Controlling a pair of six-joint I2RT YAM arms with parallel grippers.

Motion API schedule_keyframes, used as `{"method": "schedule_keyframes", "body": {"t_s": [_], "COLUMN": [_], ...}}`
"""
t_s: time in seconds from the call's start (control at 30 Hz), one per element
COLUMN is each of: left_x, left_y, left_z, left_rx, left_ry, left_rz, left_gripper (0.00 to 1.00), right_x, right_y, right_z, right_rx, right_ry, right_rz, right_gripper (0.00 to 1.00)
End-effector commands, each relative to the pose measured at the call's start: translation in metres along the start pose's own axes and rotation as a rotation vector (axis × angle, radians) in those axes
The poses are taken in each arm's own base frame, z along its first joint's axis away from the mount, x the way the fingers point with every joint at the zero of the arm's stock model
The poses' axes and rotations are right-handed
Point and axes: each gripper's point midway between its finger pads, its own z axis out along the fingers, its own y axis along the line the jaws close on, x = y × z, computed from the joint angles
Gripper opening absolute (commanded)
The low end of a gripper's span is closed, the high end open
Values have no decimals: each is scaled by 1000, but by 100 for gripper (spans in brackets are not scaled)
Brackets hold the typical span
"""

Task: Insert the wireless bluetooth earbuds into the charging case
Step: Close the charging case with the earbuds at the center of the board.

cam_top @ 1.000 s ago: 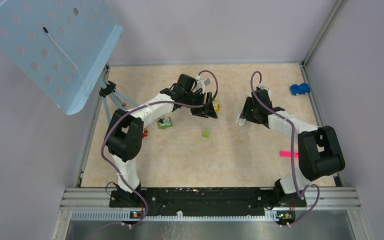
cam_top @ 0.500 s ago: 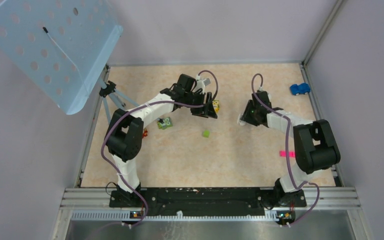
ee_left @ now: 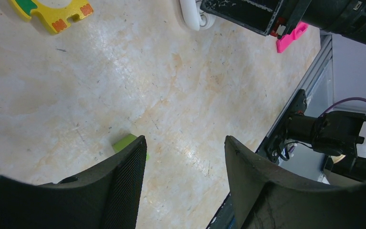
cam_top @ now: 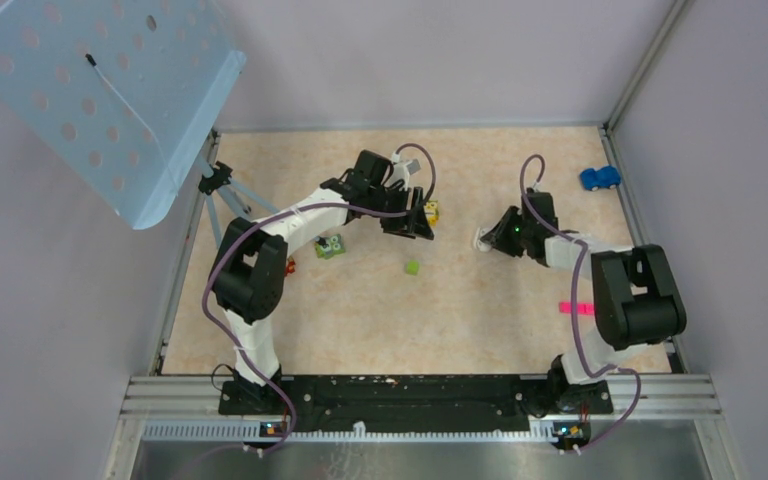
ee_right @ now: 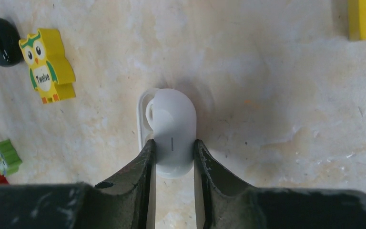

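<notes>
The white charging case (ee_right: 171,133) lies on the table with its lid swung open to the left. My right gripper (ee_right: 174,145) is shut on it, one finger pressed to each side. From above, the case (cam_top: 479,238) shows at the tip of my right gripper (cam_top: 488,240). A glossy black rounded piece (ee_right: 1,40), apparently one of the earbuds, lies beside the yellow owl block (ee_right: 45,64). My left gripper (ee_left: 186,140) hangs open and empty above the table, next to the owl (cam_top: 431,211) in the top view.
A green cube (cam_top: 412,267) sits mid-table, partly behind my left finger (ee_left: 124,142). A green owl block (cam_top: 331,245), a blue toy car (cam_top: 599,178) and a pink piece (cam_top: 577,308) lie around. A blue perforated board (cam_top: 110,90) on a tripod stands at the left.
My right arm has lowered and turned its gripper a little and its jaws have closed onto the charging case. The left arm has not moved.
</notes>
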Motion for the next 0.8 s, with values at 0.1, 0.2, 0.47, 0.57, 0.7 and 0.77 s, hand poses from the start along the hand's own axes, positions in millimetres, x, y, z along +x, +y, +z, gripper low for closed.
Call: {"method": "schedule_keyframes", "body": {"t_s": [0.1, 0.2, 0.47, 0.57, 0.7, 0.77], "left_x": [-19, -22, -14, -10, -8, -8], "left_y": [-41, -46, -39, -34, -32, -31], "left_z": [-26, -28, -19, -17, -17, -18], "left_rx": [92, 111, 114, 103, 92, 87], "left_ry": [-74, -82, -52, -44, -39, -41], "left_rz": [66, 71, 40, 35, 35, 37], "left_gripper": [66, 66, 66, 66, 66, 66], "right_x": [-12, -10, 6, 12, 21, 18], "right_y": [37, 43, 16, 3, -13, -9], "right_z": [-41, -56, -49, -36, -32, -36], "right_rx": [-213, -249, -132, -77, -8, -17], "right_ry": [-76, -78, -27, 10, 42, 31], "right_rz": [-43, -69, -69, -67, -67, -72], "right_gripper": [7, 7, 9, 9, 33, 47]}}
